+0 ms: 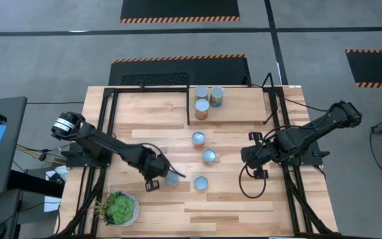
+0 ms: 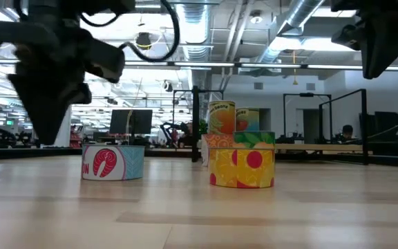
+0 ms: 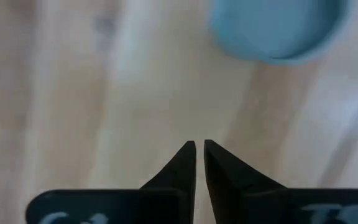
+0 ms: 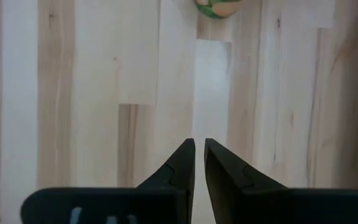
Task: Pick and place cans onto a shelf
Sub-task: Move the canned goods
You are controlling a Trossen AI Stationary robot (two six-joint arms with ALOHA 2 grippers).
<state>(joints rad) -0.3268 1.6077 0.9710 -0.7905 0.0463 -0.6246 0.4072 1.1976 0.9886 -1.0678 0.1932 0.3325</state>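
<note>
High: wood surface; three cans on shelf, four loose mid-surface.
Left wrist: left end effector closed, empty, near blue can.
Right wrist: right end effector slightly open, empty.

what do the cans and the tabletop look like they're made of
The cans, likely metal: round tops shine silver-blue from above, and the sides carry glossy printed labels, a salmon picture on one, fruit on another. The tabletop looks like light wood, probably jointed planks: grain and staggered board seams show in the right wrist view, with a smooth, slightly glossy finish.
</note>
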